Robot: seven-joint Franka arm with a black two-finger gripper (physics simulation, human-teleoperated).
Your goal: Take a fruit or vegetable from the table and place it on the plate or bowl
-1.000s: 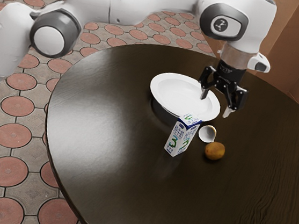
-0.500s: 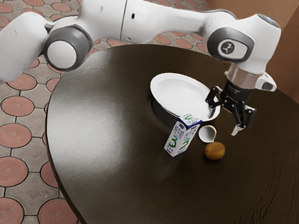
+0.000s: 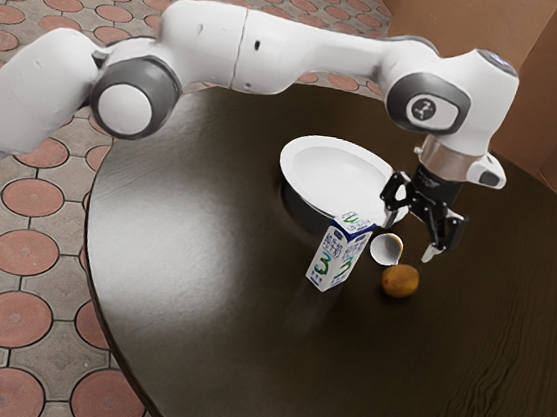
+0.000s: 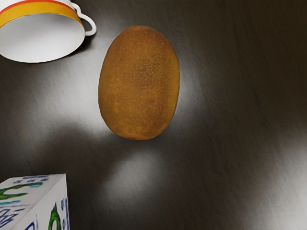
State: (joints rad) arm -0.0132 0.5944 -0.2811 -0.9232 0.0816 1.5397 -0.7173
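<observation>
The kiwi lies on its side on the dark round table, well in from every edge that shows and not yet lifted. In the wrist view the kiwi sits almost directly under the hand, its long axis clear. Just beside it is a white cup with an orange rim band, and also near the kiwi stands a milk carton. Cup and kiwi are close but apart. The white plate rests nearer the table's far edge, behind the carton. The gripper hovers above the kiwi, its fingers spread wide with nothing between them. The step in hand appears to be the descent to grasp. To do it well, keep the hand centred over the fruit and set the fingers across its short axis, so the rounded skin is less likely to slip out lengthwise. Lower straight down, and watch the finger on the cup's side, since the cup and the carton leave little room there. Close only when both fingers flank the fruit's widest part. Count: one kiwi, one cup, one carton, one plate, one gripper.
</observation>
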